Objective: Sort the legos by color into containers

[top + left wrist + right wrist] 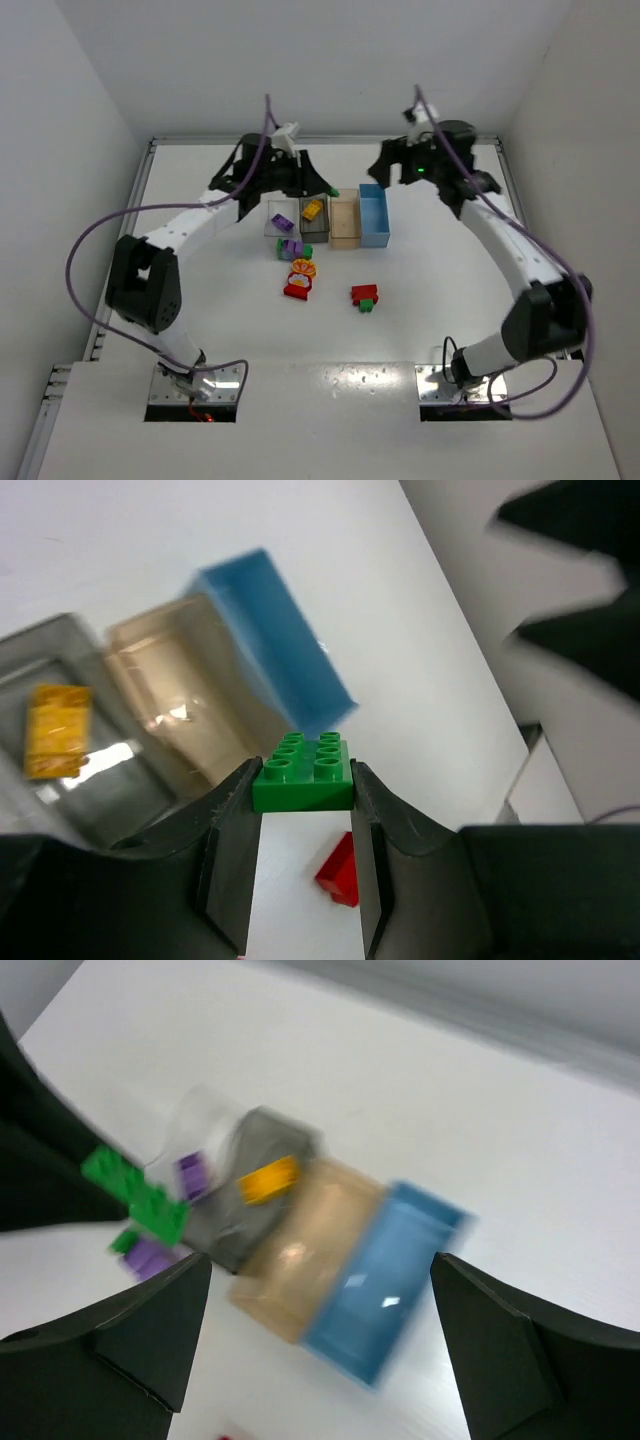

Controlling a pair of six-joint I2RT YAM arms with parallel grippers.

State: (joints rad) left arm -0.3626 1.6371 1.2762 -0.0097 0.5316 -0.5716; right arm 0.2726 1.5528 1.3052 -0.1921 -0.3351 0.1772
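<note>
Three white walls (330, 70), white table (440, 270)

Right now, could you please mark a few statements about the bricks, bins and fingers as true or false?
1. The left fingers are shut on a green plastic brick. True.
2. The right fingers grip a red brick. False: they stand wide open with nothing between them.
3. A yellow-orange plastic brick lies in the smoky grey rectangular bin. True.
4. The light blue rectangular bin holds a purple brick. False: it looks empty, and the small purple brick lies in the clear rectangular bin.
5. Every brick is off the table. False: several lie in front of the bins, among them a red plastic brick.
</note>
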